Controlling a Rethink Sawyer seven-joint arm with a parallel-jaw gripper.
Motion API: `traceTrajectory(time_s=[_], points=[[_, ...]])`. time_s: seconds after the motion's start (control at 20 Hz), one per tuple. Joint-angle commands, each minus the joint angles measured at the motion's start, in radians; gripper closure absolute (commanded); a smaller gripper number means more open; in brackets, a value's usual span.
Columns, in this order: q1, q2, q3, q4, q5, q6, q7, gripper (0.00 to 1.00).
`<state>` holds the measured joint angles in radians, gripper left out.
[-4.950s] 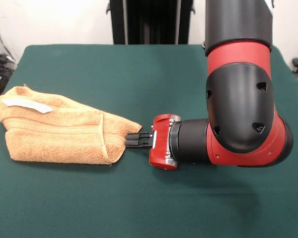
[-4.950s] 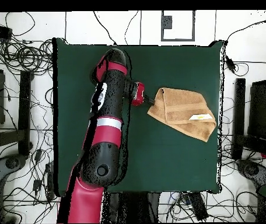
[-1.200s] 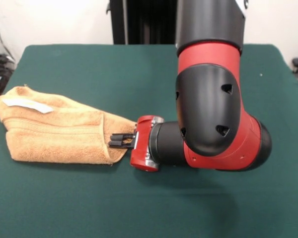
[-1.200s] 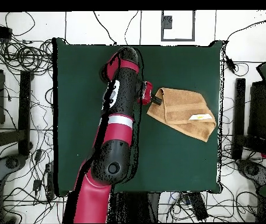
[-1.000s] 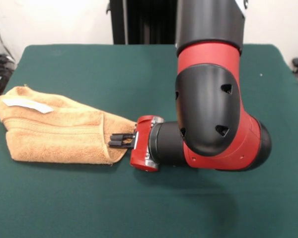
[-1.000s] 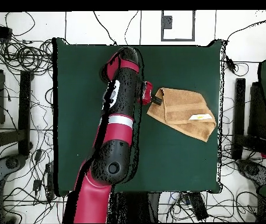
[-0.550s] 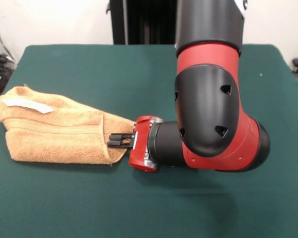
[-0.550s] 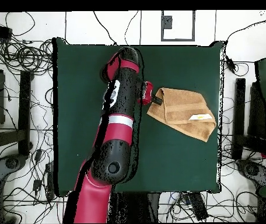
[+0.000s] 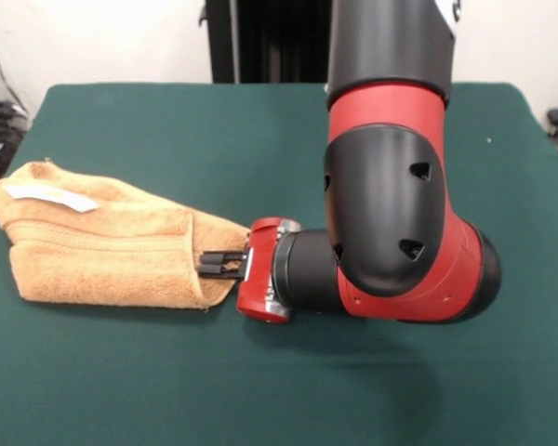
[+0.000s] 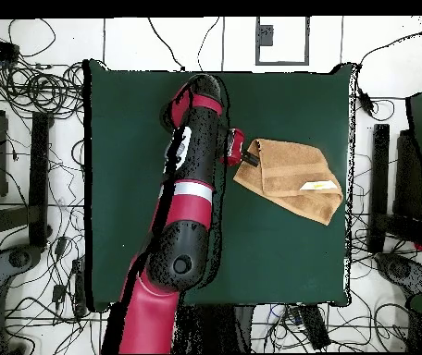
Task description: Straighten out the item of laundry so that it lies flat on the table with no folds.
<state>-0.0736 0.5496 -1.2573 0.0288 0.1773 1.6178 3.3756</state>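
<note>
The orange-tan terry towel (image 9: 112, 251) lies bunched and folded over on itself near one side edge of the green counter (image 9: 260, 130), far from flat. Its small white tag (image 9: 51, 195) shows on top at the end away from the arm, and a woven border band runs across the folded layers. In the overhead view the towel (image 10: 289, 177) sits as a skewed wedge close to the counter (image 10: 141, 111) edge, with much bare green felt open beside it.

The red and black arm (image 9: 391, 214) comes in low, its wrist turned sideways so that the claw (image 9: 214, 265) points level along the counter into the pointed corner of the towel. That low, sideways approach suits catching a loose edge rather than pressing down on the pile. The black fingertips (image 9: 210, 259) stand narrow, one above the other, overlapping the towel's corner; whether cloth is truly pinched between them cannot be told from either view.

Judging by this, the step in hand is pushing the closed fingers into the corner. A thin grip could let the terry slip free.
</note>
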Motion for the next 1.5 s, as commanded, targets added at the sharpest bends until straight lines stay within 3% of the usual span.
traceTrajectory(time_s=[0.05,1.5], points=[[-0.049,0.167,-0.041,-0.032,0.008,-0.064,0.23,1.0],[-0.112,0.216,-0.058,-0.065,-0.04,-0.202,0.239,1.0]])
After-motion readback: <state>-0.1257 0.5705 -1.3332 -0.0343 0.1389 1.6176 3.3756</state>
